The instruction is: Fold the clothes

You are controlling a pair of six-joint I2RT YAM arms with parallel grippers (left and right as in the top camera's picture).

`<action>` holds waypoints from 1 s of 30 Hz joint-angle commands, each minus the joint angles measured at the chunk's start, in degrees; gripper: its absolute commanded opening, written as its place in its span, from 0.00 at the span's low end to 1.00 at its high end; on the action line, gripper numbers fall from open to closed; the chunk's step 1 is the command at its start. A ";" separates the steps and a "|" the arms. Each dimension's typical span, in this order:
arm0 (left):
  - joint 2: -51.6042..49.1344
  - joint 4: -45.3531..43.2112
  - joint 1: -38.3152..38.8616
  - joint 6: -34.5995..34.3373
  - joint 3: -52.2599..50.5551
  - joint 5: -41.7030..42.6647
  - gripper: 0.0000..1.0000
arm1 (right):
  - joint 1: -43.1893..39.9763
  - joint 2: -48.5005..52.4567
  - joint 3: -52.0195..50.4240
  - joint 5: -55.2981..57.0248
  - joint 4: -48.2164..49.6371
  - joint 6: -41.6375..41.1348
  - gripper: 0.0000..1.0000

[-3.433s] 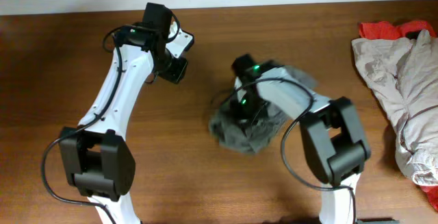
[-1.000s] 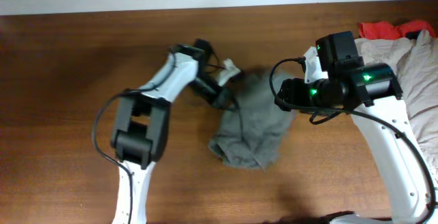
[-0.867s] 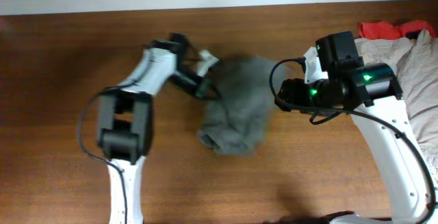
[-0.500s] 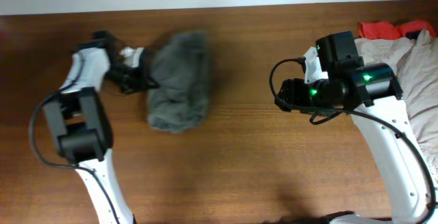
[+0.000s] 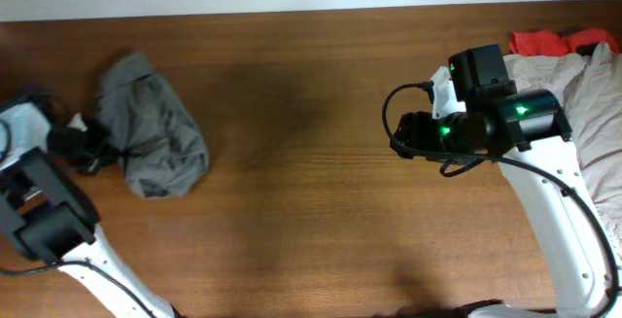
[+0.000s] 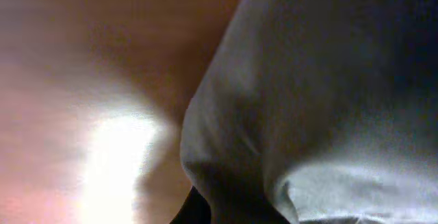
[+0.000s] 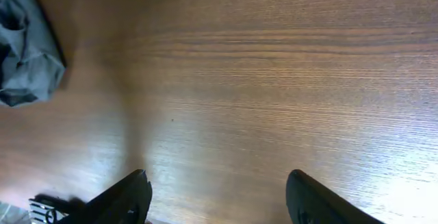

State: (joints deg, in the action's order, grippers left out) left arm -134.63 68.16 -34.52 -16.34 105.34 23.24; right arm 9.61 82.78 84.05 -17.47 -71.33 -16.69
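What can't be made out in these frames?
- Overhead: the left gripper is at the edge of the shorts, its fingertips too small and dark to see.
- Overhead: the shorts lie bunched; waistband, legs and pockets are indistinguishable.
- Left wrist: a blurred close-up; cloth fills the right of the frame and hides the fingers.
- Overhead: the beige garment is cut off by the right edge; the red cloth is mostly under it.
- Right wrist: only a corner of the shorts shows, cut by the left edge.

No readable text, label, brand or number shows on the shorts [image 5: 151,128] or elsewhere.

Left hand [image 5: 89,147] pinched shut, far left, right hand [image 7: 219,186] spread open
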 commanded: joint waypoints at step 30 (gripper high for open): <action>22.56 6.84 -4.20 10.93 0.28 -13.53 0.12 | -0.31 -0.85 0.15 0.09 3.23 0.39 0.70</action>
State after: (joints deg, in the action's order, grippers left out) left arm -111.70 72.75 -42.98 -11.38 105.65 13.82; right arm 9.61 82.78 84.05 -17.47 -68.42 -16.49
